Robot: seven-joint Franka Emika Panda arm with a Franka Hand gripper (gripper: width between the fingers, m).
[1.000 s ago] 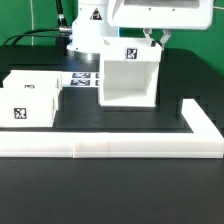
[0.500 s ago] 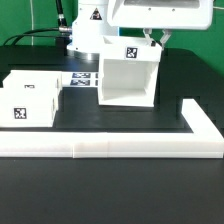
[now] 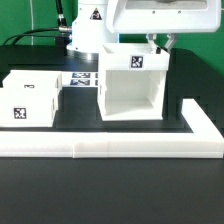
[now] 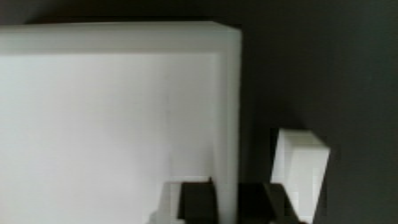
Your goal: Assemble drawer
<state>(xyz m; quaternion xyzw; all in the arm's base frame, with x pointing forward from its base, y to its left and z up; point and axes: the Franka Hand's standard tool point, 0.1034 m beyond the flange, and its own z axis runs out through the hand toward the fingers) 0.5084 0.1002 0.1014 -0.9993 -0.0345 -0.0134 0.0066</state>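
The white drawer housing (image 3: 130, 88) stands upright on the black table, its open side facing the front and a square tag on its top. My gripper (image 3: 158, 42) comes down on its top edge at the exterior view's right and is shut on that side wall. In the wrist view the housing wall (image 4: 116, 110) fills most of the picture, and my gripper (image 4: 233, 203) has one dark finger (image 4: 194, 203) on each side of the wall's edge. Two tagged trays (image 3: 27, 98) lie one behind the other at the exterior view's left.
The long low white L-shaped border wall (image 3: 110, 148) runs along the front and up the exterior view's right side; a white strip (image 4: 302, 165) also shows in the wrist view. The marker board (image 3: 85, 78) lies between trays and housing. The robot base (image 3: 90, 30) stands behind.
The housing has moved toward the front and slightly toward the exterior view's right, with my gripper still holding its wall. The trays have not moved.
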